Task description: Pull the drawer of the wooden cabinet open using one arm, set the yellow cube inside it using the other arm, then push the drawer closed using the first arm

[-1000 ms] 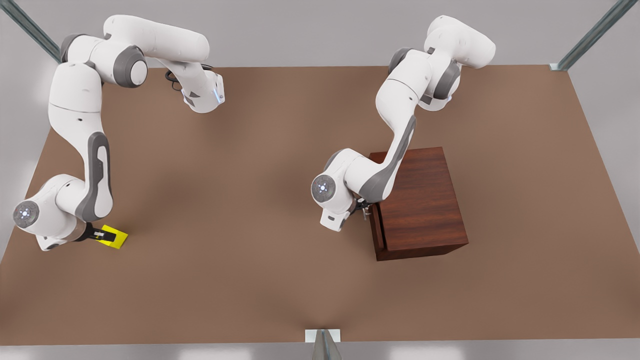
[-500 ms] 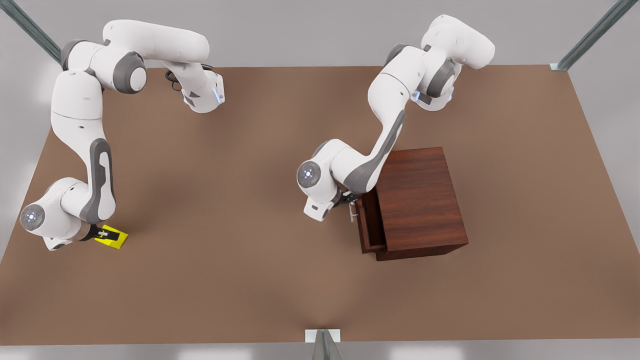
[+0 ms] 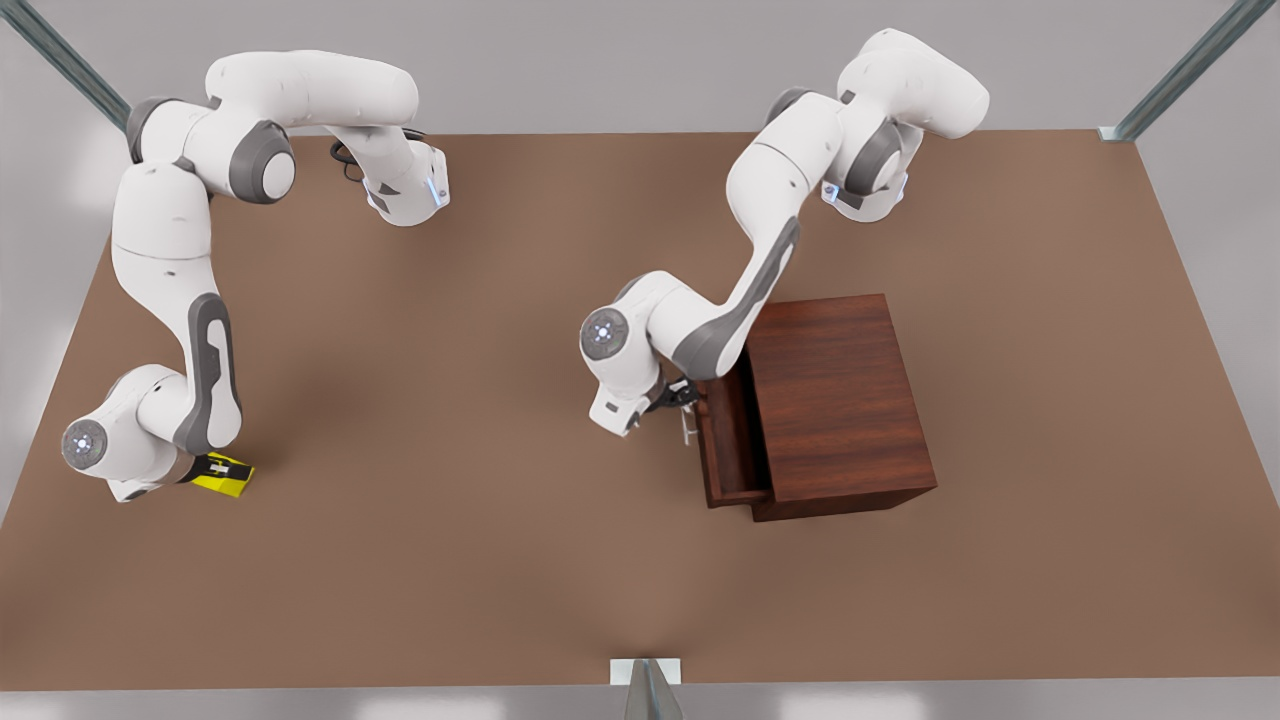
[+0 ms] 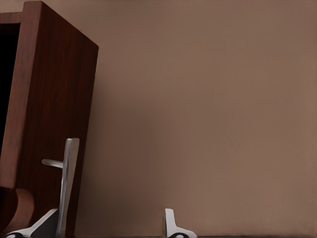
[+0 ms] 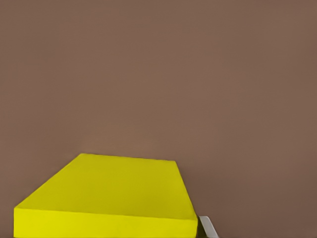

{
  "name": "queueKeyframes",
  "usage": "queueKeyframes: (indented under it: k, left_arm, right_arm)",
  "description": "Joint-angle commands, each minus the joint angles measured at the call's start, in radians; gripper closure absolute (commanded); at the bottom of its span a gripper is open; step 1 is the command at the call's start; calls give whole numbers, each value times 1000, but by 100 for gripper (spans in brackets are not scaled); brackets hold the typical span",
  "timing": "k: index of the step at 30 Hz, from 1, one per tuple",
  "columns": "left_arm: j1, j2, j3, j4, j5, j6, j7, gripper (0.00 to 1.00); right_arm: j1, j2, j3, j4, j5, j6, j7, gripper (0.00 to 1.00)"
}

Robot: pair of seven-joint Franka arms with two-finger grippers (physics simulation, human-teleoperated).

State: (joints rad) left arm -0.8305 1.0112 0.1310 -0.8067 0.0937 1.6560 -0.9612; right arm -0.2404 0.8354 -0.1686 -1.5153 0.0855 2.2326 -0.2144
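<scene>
- Where the cabinet stands right of centre in the front view, its drawer juts partly out toward the frame's left.
- Left gripper sits at the drawer's handle; its fingers stand spread, one beside the bar.
- Right gripper, lower left of the frame, is over the cube on the table; whether it clamps the cube I cannot tell.

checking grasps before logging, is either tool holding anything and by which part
Left tool, open, brackets the drawer's silver handle without clamping it. Right tool straddles the yellow cube; grip cannot be told.
</scene>
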Motion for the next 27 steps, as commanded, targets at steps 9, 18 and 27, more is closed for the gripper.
queueKeyframes:
  k: [9, 18, 27]
  left_arm:
    - [-19, 13, 1, 18, 0, 39, -14, 0]
    - [148, -427, 1, 21, -2, -617, 287, 0]
    - [610, -763, -261, -477, 9, -429, 812, 0]
  right_arm:
    - [0, -36, 14, 10, 3, -77, -86, 54]
    - [256, -148, 185, 104, 0, -338, 70, 54]
    - [742, -76, 333, 443, -1, -383, 162, 54]
